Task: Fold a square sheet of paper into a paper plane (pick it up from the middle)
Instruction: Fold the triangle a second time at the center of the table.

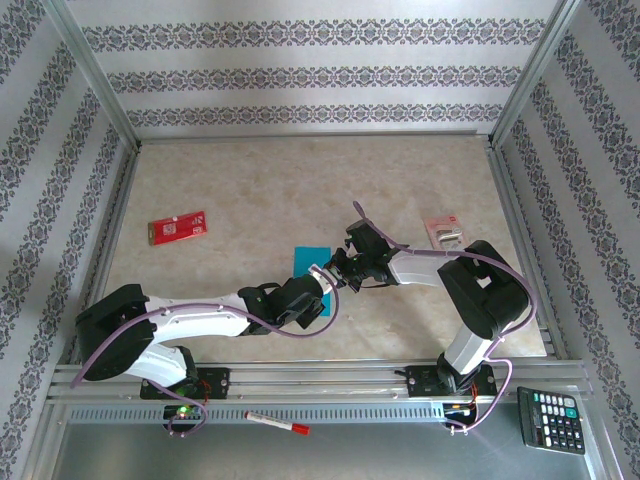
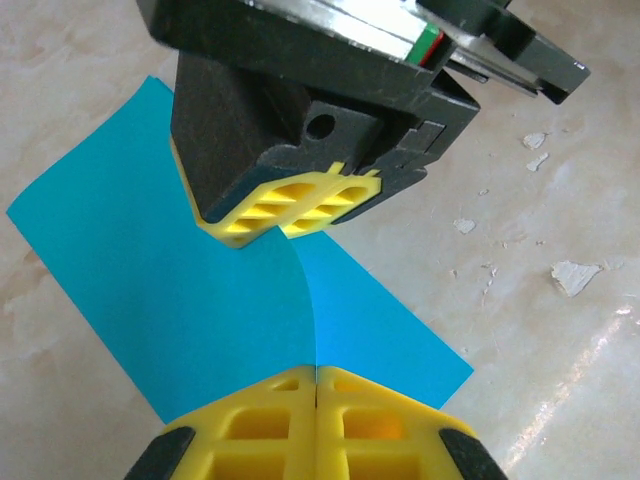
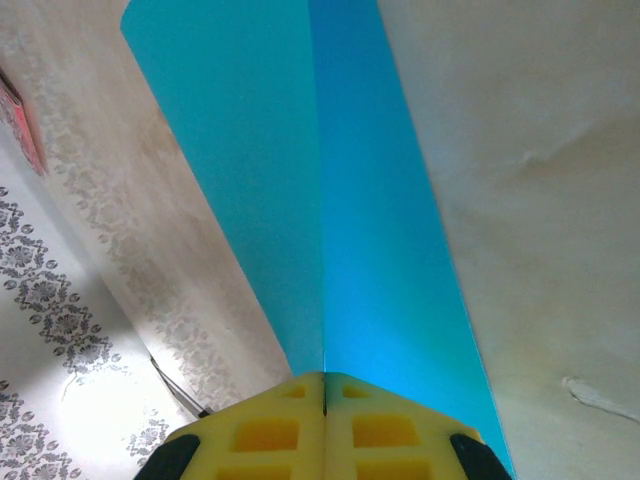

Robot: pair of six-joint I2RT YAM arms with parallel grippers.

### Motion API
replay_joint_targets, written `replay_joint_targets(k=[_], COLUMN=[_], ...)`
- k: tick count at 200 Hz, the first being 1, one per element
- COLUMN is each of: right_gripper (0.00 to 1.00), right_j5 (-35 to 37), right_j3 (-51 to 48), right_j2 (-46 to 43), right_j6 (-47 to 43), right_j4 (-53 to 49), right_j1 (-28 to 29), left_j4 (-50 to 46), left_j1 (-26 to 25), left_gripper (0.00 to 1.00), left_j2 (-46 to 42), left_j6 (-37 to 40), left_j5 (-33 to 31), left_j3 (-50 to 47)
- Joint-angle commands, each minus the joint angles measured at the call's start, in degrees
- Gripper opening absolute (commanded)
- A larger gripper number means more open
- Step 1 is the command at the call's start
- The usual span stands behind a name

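In the left wrist view we saw the left gripper (image 2: 315,372) at the bottom centre, its jaws pressed together on the near edge of the square sheet of paper (image 2: 180,290), which spread toward the upper left. The right gripper (image 2: 300,208), just above mid-frame, was likewise clamped on the sheet's far edge. From above, the paper lay at the middle of the table (image 1: 250,180), where both tools met.
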Motion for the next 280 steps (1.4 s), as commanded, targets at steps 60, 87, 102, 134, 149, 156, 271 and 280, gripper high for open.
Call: replay_joint_targets(k=[60, 87, 102, 134, 149, 156, 271, 280], right_gripper=[0.25, 0.38, 0.48, 0.52, 0.52, 0.52, 0.0, 0.0], right_j5=[-1.0, 1.2, 3.8, 6.0, 7.8, 9.2, 5.1, 4.4], right_j3=[-0.9, -0.3, 0.6, 3.3, 5.3, 6.1, 12.0, 12.7], right_j2=[-2.2, -7.7, -10.3, -10.6, -9.5, -9.3, -4.2, -3.6], right_j6=[-3.9, -11.5, -16.5, -21.6, -24.0, -25.4, -32.6, -32.9], right_j4=[-1.5, -9.6, -14.8, -17.6, -20.1, -21.5, -19.1, -19.0], right_j1=[-2.4, -5.5, -7.1, -8.1, -8.0, -8.1, -6.3, -5.8], left_j4=[6.2, 7.9, 9.0, 9.2, 9.5, 9.6, 12.2, 11.8], left_j1=[5.5, 8.5, 9.3, 9.8, 10.1, 10.1, 12.9, 13.0], left_gripper=[0.0, 0.0, 0.0, 0.0, 0.0, 0.0, 0.0, 0.0], left_j2=[-1.2, -2.3, -2.6, -2.5, -2.7, -2.9, -2.2, -2.4], left_j6=[-3.8, -5.7, -6.4, -6.5, -6.6, -6.8, -8.4, -8.4], left_j5=[13.9, 21.0, 23.1, 24.4, 24.5, 24.6, 29.2, 29.3], left_j3=[-2.3, -3.3, -3.8, -4.2, -4.6, -4.8, -5.9, -6.0])
